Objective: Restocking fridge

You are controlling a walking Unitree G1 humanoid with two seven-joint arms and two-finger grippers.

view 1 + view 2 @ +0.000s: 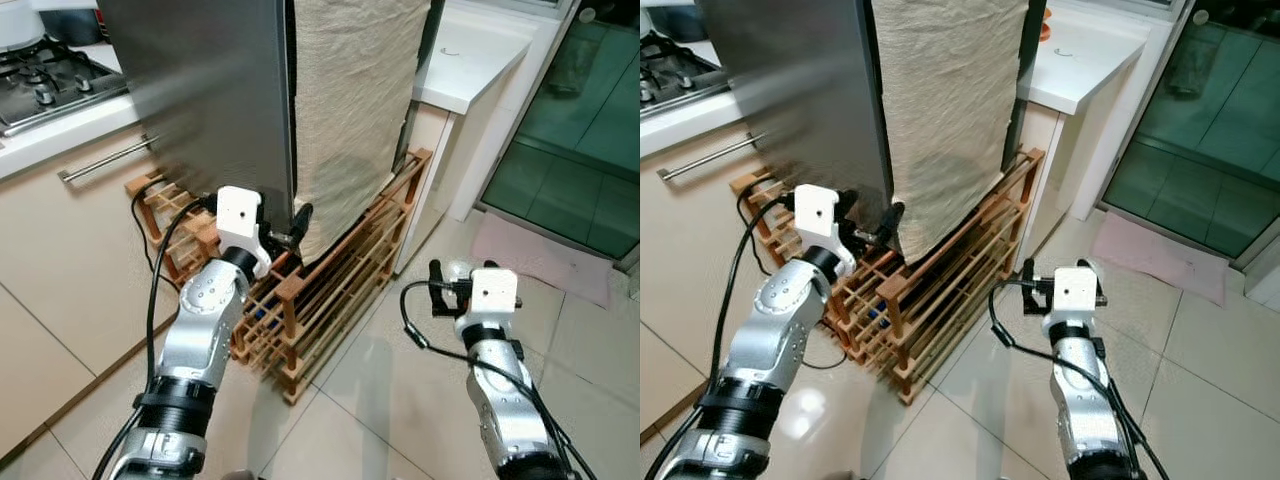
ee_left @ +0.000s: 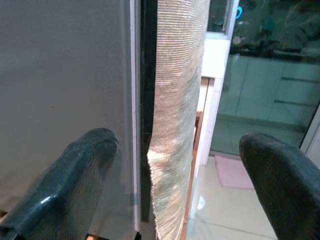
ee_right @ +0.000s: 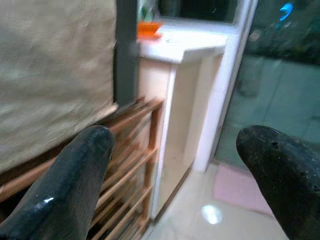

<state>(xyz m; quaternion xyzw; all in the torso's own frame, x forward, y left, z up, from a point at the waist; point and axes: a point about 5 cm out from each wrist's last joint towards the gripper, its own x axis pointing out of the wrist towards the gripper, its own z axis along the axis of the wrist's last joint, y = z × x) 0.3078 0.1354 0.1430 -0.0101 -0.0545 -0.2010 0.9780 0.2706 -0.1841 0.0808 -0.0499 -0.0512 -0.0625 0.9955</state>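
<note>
A pale tiled kitchen floor (image 1: pixel 400 400) is stretching under the robot, with cream cabinets and a white counter (image 1: pixel 470 60) running toward one o'clock and a gas stove (image 1: pixel 50 80) sitting at ten o'clock. The fridge (image 1: pixel 200 90), a tall grey steel body, is standing at twelve o'clock on a low wooden rack (image 1: pixel 320 290), and a beige cloth (image 1: pixel 355 110) is hanging down its side facing the robot. A glass door (image 1: pixel 580 130) is closing off the room at two o'clock, with a pink mat (image 1: pixel 540 255) lying on the floor before it.

The left gripper (image 1: pixel 290 232) is reaching up at eleven o'clock to the fridge's lower corner, where the steel face is meeting the cloth. Its fingers (image 2: pixel 75 180) are standing spread apart, grasping nothing, and the dark seam between steel and cloth is lining up between them in the left wrist view.

The right gripper (image 1: pixel 440 290) is hovering above the floor at four o'clock, well apart from the fridge. Its fingers (image 3: pixel 75 175) are also standing wide and released, pointing toward the rack and the counter's end panel.
</note>
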